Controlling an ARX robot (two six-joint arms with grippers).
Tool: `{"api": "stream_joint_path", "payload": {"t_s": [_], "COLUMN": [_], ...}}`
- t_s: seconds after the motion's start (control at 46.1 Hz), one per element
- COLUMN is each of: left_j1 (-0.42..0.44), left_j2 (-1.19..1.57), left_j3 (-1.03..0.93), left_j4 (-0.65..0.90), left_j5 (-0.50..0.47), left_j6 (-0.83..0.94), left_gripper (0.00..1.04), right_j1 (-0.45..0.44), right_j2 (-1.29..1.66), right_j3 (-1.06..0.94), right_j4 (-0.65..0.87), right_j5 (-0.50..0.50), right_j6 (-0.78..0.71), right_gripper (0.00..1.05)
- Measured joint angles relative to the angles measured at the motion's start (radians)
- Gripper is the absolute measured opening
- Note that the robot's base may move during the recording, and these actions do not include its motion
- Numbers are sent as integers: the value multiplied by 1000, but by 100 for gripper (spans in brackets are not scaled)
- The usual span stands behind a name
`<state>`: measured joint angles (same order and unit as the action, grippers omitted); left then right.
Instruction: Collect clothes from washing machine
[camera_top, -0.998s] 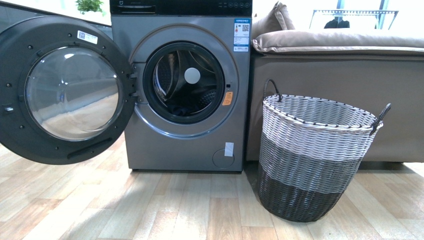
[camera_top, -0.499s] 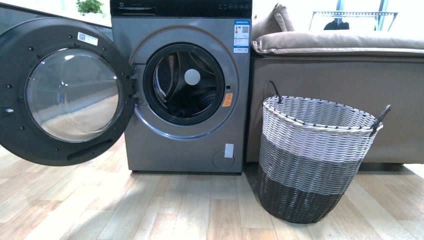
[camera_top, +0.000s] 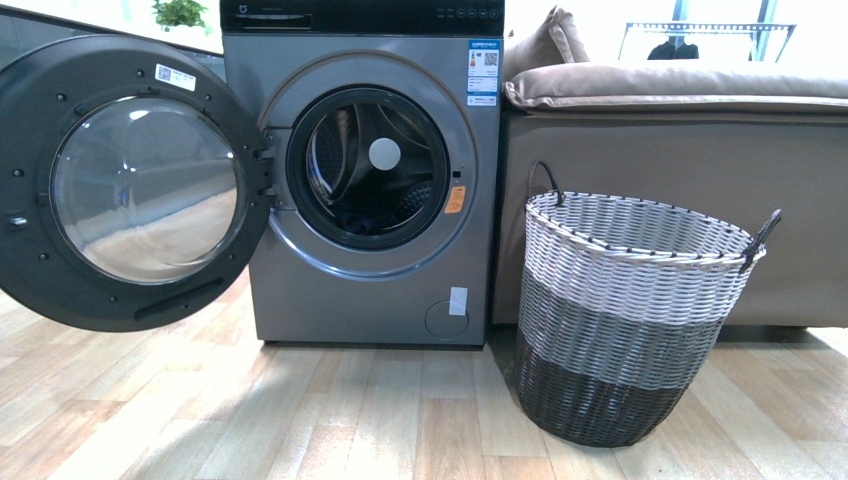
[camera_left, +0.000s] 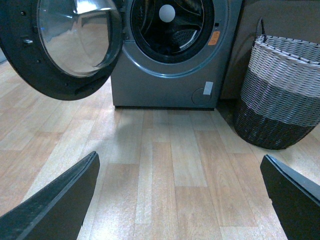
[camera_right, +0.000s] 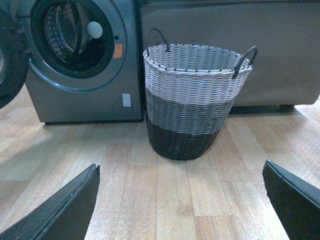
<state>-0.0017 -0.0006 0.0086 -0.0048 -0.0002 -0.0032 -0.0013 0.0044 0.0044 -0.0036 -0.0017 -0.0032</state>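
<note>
Barely begun: washer (camera_top: 370, 290) door (camera_top: 130, 180) open, clothes (camera_top: 358, 217) dark at the drum's (camera_top: 340, 150) 6 o'clock, basket (camera_top: 630, 300) at the washer's 3 o'clock. Left gripper (camera_left: 179, 156) and right gripper (camera_right: 181, 164) gape wide, empty.

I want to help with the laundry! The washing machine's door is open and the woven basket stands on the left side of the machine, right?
Not quite. The washing machine does have its door open, but the basket stands on the right side of the machine, in front of the sofa. The front view shows it.
</note>
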Motion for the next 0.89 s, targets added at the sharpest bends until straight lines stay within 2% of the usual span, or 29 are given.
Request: {"api": "stream_joint_path", "payload": {"t_s": [0.889], "left_j1": [0], "left_j2": [1], "left_j3": [0], "left_j4": [0], "left_j5": [0], "left_j6": [0], "left_gripper": [98], "right_j1": [0], "right_j2": [0], "right_j3": [0], "right_j4": [0], "right_j5": [2], "right_j6": [0], "right_gripper": [97]}}
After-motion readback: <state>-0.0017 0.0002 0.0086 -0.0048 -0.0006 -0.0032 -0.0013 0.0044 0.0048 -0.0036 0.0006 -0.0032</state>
